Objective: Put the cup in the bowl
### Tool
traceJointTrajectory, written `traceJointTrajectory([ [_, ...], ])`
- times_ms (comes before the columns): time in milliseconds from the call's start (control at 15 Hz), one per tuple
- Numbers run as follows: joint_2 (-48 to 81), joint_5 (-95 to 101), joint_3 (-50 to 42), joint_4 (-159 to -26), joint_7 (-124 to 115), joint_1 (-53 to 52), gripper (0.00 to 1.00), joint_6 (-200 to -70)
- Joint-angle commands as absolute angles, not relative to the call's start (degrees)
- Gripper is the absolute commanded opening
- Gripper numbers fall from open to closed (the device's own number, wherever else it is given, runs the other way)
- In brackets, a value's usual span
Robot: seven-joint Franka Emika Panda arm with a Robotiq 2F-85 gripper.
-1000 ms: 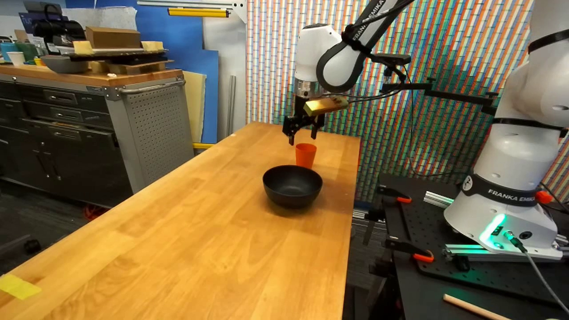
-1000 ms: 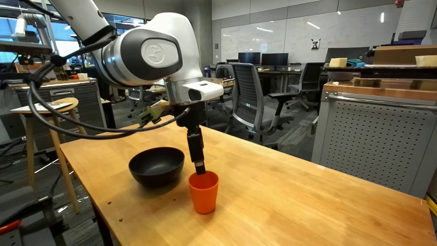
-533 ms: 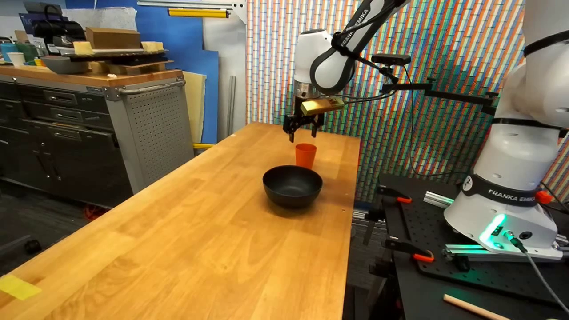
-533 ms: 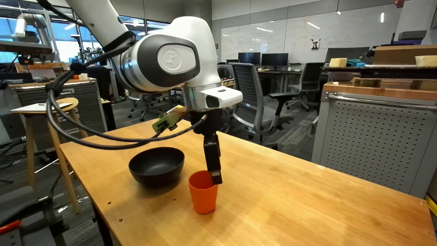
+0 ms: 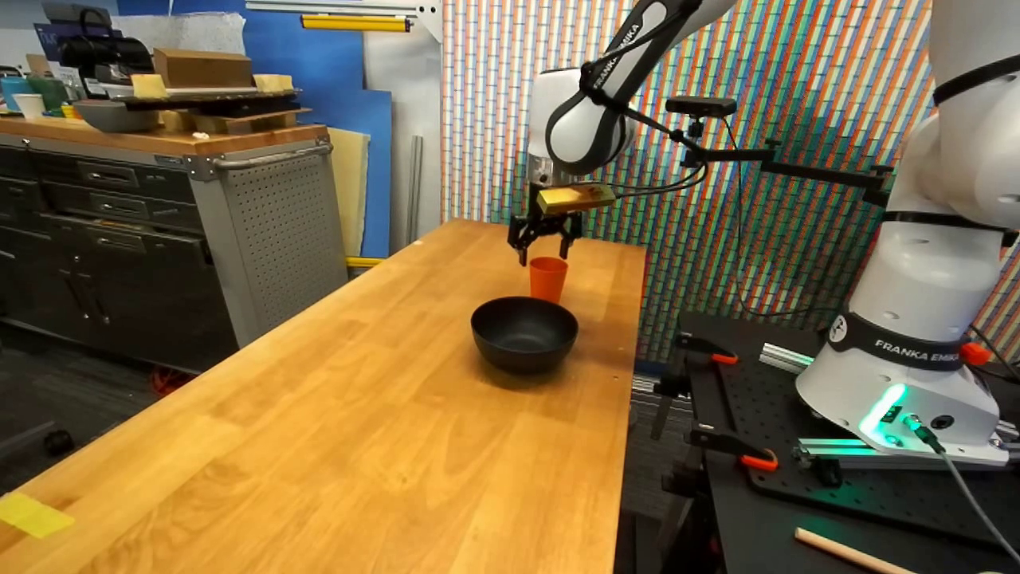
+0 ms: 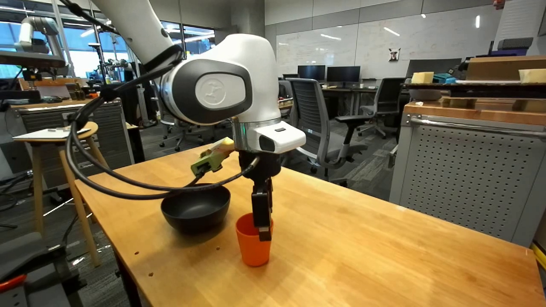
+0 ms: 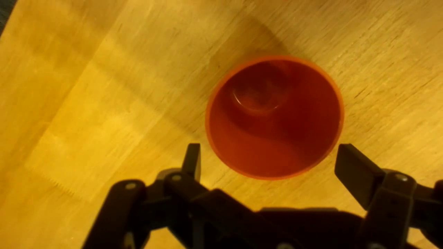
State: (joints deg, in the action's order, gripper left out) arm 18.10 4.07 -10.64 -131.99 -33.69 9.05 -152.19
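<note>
The orange-red cup (image 5: 547, 281) stands upright on the wooden table behind the black bowl (image 5: 524, 343) in an exterior view. In an exterior view the cup (image 6: 254, 254) stands to the right of the bowl (image 6: 194, 215), a little apart from it. My gripper (image 5: 543, 257) is open just above the cup, fingers pointing down. In an exterior view its fingertips (image 6: 265, 235) overlap the cup's rim. In the wrist view the cup (image 7: 275, 145) is seen from above, and the open gripper (image 7: 269, 148) has one finger on either side of it, apart from it. The bowl is out of the wrist view.
The wooden table (image 5: 382, 399) carries the cup and bowl; its edge runs near the bowl. A yellow tape piece (image 5: 33, 514) lies at its near corner. The arm's cable (image 6: 123, 194) loops low over the bowl in an exterior view. A grey cabinet (image 6: 469, 175) stands beyond the table.
My gripper has moved to the right in an exterior view and then come down toward the cup, staying open. The cup and bowl have not moved.
</note>
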Motion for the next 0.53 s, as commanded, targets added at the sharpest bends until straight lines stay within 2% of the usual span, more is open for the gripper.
traceJointTrajectory([
  [0, 18.9, -1.6, -11.0, -130.6, -29.0, 9.0, 0.75, -150.4],
  [67, 19.0, -2.3, -11.2, -130.7, -28.7, 8.9, 0.72, -150.4],
  [200, 19.2, -4.3, -11.2, -130.5, -27.7, 9.0, 0.56, -149.7],
  [267, 19.1, -5.0, -11.3, -130.4, -27.4, 9.1, 0.53, -149.1],
  [400, 19.0, -6.4, -11.4, -130.1, -27.2, 9.3, 0.56, -148.1],
  [467, 18.4, -6.9, -11.5, -130.3, -27.5, 9.2, 0.53, -147.0],
])
